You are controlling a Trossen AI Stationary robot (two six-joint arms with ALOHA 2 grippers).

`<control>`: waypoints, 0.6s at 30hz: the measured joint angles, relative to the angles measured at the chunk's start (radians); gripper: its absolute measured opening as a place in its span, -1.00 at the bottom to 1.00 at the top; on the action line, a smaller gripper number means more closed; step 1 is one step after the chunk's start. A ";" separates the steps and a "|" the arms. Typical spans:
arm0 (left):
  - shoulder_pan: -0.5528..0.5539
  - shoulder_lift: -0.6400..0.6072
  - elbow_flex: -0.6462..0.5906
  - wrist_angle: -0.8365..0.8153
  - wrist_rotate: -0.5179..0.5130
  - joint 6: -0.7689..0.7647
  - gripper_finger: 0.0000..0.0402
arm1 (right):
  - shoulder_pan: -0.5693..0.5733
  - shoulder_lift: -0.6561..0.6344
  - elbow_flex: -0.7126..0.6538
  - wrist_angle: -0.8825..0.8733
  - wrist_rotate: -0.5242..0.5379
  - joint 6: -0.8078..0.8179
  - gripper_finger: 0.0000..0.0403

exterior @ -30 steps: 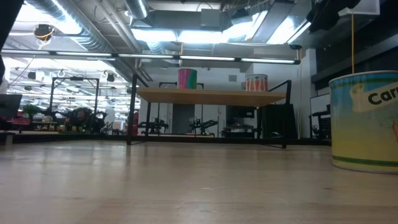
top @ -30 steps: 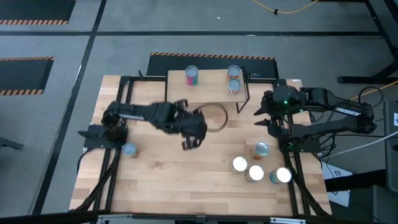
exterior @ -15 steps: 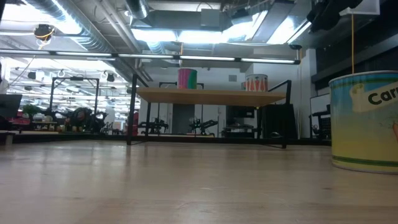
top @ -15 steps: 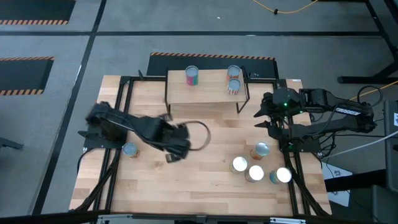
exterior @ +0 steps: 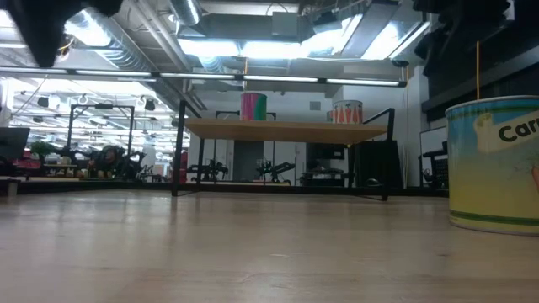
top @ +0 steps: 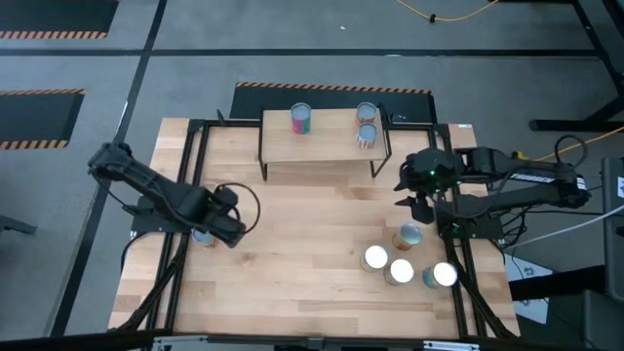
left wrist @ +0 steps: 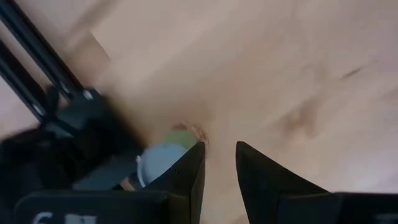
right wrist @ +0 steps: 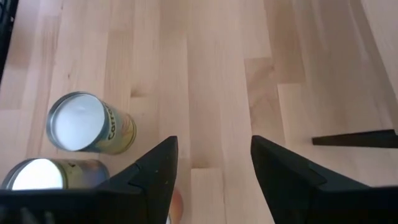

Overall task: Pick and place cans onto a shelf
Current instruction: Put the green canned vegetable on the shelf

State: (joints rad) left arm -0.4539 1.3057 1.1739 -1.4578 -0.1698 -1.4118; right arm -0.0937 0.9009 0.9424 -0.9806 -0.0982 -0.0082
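Note:
Three cans stand upright on the shelf at the far middle: a pink one and two orange ones. Several more cans stand at the near right. One silver-topped can stands at the left. My left gripper points down just beside that can, open by a narrow gap, with bare wood between its fingers. My right gripper hangs open and empty right of the shelf, above the table.
The left arm's black base frame lies right next to the left can. A black shelf leg stands close to my right gripper. One yellow-labelled can looms near the low camera. Bare wood spans the table's middle.
My left gripper has swung from the table's middle, in front of the shelf, toward the left and near edges, sinking and rolling about its own axis; it now hangs beside the left can. My right gripper has sunk a little. No can has moved.

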 joint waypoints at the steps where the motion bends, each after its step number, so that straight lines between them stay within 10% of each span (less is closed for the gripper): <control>1: -0.007 -0.001 -0.024 0.021 0.016 -0.008 -0.59 | 0.000 0.000 -0.005 0.007 0.000 0.000 0.03; 18: -0.114 0.012 -0.197 0.110 0.131 -0.200 -0.59 | 0.000 0.000 -0.031 0.050 0.000 0.000 0.03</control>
State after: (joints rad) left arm -0.5683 1.3174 0.9769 -1.3481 -0.0383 -1.6121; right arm -0.0940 0.9012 0.9112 -0.9306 -0.0982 -0.0078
